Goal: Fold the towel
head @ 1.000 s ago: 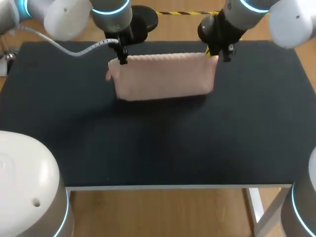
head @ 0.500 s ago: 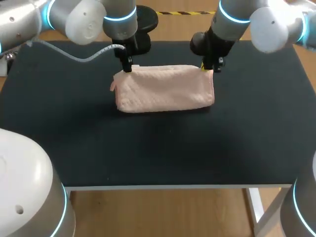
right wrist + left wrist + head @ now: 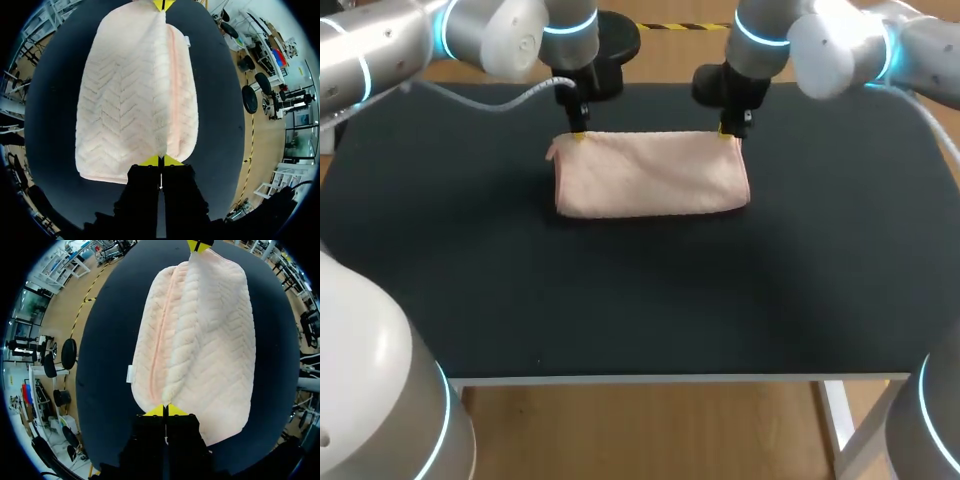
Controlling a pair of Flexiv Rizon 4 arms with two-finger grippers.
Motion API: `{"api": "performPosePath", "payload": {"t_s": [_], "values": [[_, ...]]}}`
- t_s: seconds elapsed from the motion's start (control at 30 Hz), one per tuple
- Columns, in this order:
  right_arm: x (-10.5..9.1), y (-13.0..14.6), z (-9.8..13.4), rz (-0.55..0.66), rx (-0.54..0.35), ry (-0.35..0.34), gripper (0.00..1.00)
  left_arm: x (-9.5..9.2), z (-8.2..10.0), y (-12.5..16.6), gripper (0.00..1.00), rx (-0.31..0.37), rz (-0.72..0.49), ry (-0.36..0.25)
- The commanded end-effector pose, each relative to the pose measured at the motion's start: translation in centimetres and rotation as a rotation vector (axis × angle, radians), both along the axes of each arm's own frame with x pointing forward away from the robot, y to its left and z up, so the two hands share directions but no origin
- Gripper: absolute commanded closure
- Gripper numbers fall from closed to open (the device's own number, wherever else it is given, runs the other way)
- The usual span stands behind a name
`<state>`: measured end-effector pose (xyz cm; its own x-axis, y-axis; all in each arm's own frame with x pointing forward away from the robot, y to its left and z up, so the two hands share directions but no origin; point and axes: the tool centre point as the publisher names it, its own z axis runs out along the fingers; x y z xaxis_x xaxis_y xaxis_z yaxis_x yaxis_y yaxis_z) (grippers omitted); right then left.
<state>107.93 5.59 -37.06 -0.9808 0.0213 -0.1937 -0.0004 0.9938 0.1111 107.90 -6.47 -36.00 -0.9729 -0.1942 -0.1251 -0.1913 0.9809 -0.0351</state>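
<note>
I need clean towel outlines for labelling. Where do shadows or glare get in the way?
Head view: the towel is evenly lit with no glare, only a thin shadow along its near edge on the table. Left wrist view: soft light brings out its weave; the left gripper, shut on a corner, hides that bit. Right wrist view: likewise at the right gripper.

Text I can read: none.
Tag (image 3: 130, 374): a small white tab on the long edge of the towel (image 3: 200, 340), too small for me to read.
</note>
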Motion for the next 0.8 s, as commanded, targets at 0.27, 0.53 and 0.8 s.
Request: {"api": "performPosePath", "payload": {"t_s": [0.27,0.53,0.8], "values": [[3.8,-0.3,-1.0,-0.033,-0.023,0.004,1.0,2.9,-0.9,0.0,1.0,-0.005,-0.009,0.101],[4.3,-0.3,-1.5,-0.036,-0.024,-0.002,1.0,3.5,-1.7,-0.3,1.0,-0.001,-0.013,0.119],[4.7,-0.4,-2.0,-0.064,-0.01,-0.037,0.0,4.2,-2.2,-0.5,0.62,-0.004,0.01,0.144]]}}
